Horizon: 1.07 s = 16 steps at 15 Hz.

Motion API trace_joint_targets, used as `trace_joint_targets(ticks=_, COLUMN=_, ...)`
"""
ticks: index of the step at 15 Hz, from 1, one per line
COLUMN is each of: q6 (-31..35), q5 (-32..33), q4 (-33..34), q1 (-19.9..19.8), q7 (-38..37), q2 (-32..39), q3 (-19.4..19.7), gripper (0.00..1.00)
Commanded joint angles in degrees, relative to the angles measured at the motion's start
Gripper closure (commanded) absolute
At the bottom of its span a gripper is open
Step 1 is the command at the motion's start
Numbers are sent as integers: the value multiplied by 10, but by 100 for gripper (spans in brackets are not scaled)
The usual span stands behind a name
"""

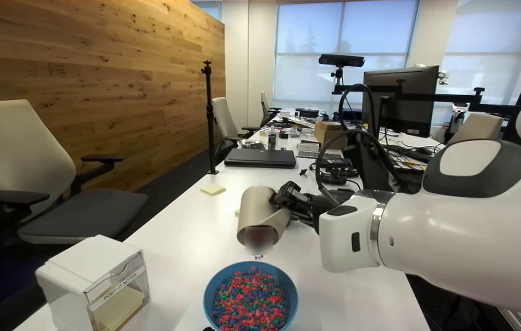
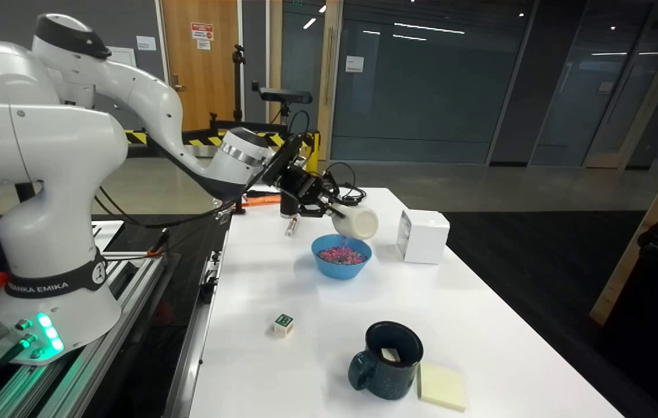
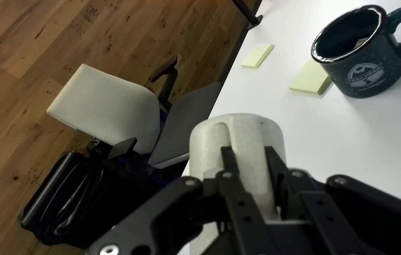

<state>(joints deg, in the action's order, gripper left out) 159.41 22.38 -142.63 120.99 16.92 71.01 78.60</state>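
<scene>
My gripper (image 3: 249, 150) is shut on the handle of a beige mug (image 3: 207, 141), with one finger on each side of it in the wrist view. In an exterior view the mug (image 1: 255, 202) is tipped, its mouth facing down above a blue bowl (image 1: 291, 294). The mouth is blurred there, and a few small bits show in the air just below it. Small red, green and dark blue pieces (image 1: 251, 299) fill much of the bowl. Mug (image 2: 358, 222) and bowl (image 2: 340, 270) stay apart, with pinkish specks between them in an exterior view.
A white Post-it dispenser (image 1: 90, 276) stands beside the bowl. Elsewhere on the table are a dark green mug (image 2: 389, 377) with something light inside, yellow note pads (image 3: 308, 79), a letter block (image 2: 283, 325) and a black laptop (image 1: 260, 157). A black pole (image 1: 209, 119) rises at the table edge.
</scene>
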Motion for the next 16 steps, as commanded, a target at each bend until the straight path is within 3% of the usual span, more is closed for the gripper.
trace_joint_targets(ticks=1, q6=-33, q5=40, q4=9, q1=3, q7=8, q2=-21, q3=7, gripper=94)
trace_joint_targets(ticks=16, q6=-81, q5=98, q4=24, q1=12, q7=7, q2=-30, q3=9, gripper=94)
